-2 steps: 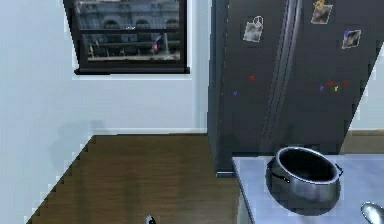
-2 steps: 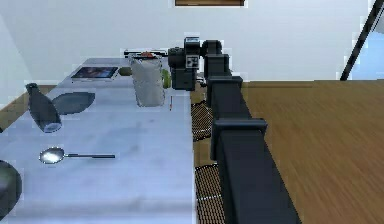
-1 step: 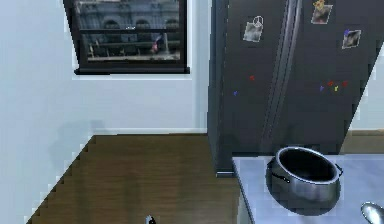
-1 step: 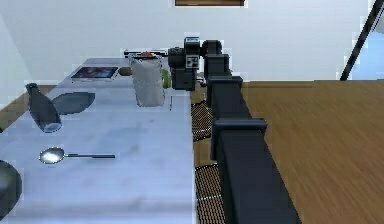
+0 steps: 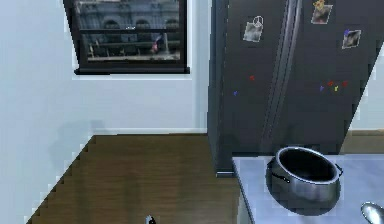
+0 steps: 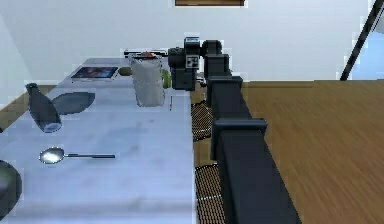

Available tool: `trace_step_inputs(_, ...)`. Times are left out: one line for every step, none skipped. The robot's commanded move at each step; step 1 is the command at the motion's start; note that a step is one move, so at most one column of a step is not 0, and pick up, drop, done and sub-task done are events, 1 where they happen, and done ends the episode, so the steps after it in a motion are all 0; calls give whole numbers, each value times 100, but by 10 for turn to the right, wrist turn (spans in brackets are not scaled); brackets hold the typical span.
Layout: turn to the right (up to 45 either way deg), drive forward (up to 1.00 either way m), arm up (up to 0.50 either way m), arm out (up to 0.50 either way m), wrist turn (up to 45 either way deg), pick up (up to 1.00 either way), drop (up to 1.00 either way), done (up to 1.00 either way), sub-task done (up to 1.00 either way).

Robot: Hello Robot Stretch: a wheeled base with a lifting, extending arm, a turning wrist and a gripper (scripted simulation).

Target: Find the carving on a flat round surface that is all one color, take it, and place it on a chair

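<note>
Arm [image 6: 240,150] lies along the table's [image 6: 130,130] near edge, over slatted chairs [image 6: 205,125]. Gripper [image 6: 176,58] is at the table's far end beside a pale jar [image 6: 148,80]; its grip and load cannot be told. Small things [image 6: 146,55] there are too small to name. The table carries a tilted bottle [image 6: 42,108], a plate [image 6: 70,102] and a spoon [image 6: 75,155]. Forward view adds a pot [image 5: 305,178], fridge [image 5: 290,80] and window [image 5: 130,35].
</note>
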Motion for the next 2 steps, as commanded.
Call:
trace_step_inputs(0,0,0,0,0,0,100,0,0)
trace_step_inputs(0,0,0,-10,0,0,0,0,0)
